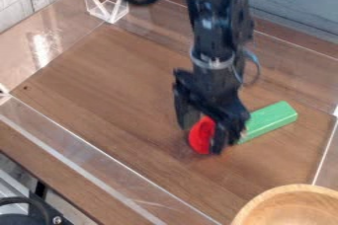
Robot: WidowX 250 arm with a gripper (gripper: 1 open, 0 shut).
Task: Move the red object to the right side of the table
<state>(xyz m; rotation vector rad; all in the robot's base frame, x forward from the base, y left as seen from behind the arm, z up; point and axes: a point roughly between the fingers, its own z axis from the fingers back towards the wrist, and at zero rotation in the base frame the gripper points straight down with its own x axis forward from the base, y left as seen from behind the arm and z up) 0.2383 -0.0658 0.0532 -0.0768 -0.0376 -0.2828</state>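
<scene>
The black gripper (208, 122) points straight down over the brown table (106, 81), its jaws spread wide and holding nothing; the red object (203, 136) sits on the wood between and just below the fingers, toward the right part of the tabletop; whether a finger touches it I cannot tell; a green block (266, 120) lies just to its right, close enough that the two look to touch; a round wooden bowl (291, 208) shows at the lower right corner, well apart; a clear plastic stand (106, 5) sits at the far left.
</scene>
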